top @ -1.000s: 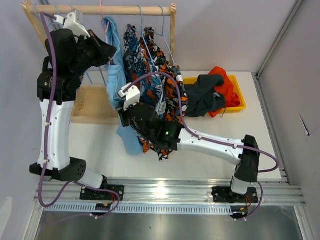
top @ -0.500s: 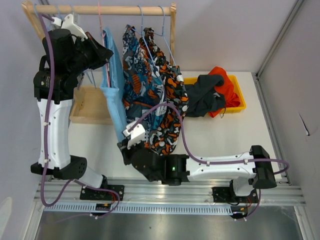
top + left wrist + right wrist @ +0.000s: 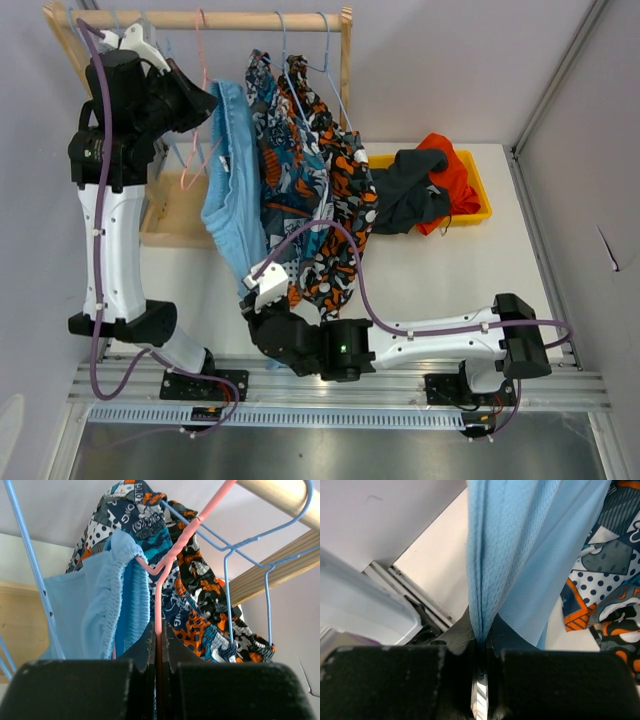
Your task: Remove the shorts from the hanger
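The light blue shorts hang by their waistband on a pink hanger from the wooden rail. My left gripper is shut on the pink hanger's wire, up by the rail. My right gripper is shut on the light blue shorts above the lower hem, low near the table's front. The blue-and-orange print shorts and the orange-black-white blotch shorts hang on blue hangers beside them. The dark grey shorts and plain orange shorts lie in the yellow bin.
A wooden rack base stands at back left. Empty blue hangers hang at the rail's left end. A grey wall runs along the right side. The aluminium rail runs along the near edge.
My right gripper has pulled the light blue shorts down and toward the near edge, stretching them. My left gripper has stayed up by the rail on the pink hanger.
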Robot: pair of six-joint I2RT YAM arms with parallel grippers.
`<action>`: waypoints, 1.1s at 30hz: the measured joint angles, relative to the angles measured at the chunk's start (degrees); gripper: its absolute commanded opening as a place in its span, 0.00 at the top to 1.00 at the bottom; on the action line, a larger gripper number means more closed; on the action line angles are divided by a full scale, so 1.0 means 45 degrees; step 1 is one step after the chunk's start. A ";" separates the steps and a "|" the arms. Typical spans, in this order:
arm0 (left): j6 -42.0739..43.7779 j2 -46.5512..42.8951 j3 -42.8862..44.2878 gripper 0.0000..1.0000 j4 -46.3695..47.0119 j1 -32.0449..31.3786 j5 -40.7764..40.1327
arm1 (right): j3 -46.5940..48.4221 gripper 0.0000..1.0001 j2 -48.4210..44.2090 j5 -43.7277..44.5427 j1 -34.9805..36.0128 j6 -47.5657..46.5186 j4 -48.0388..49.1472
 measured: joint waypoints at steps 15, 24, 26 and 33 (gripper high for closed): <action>0.0068 -0.6751 -0.7956 1.00 -0.0024 0.0121 0.1161 | 0.6717 1.00 0.3691 -0.3570 -0.6173 -0.3084 -0.0957; 0.0398 -0.5765 -0.4920 1.00 -0.0724 0.0019 0.0058 | 0.0753 1.00 0.1151 -0.3512 -0.4673 -0.1928 0.0112; 0.0403 -0.4940 -0.3764 1.00 -0.0704 0.0019 -0.0121 | -0.1035 1.00 0.0403 -0.3075 -0.3317 -0.1564 0.0223; 0.0389 -0.2040 -0.0821 1.00 -0.0267 0.0019 -0.0301 | -0.3653 1.00 -0.1661 -0.1117 0.0321 -0.0073 -0.0423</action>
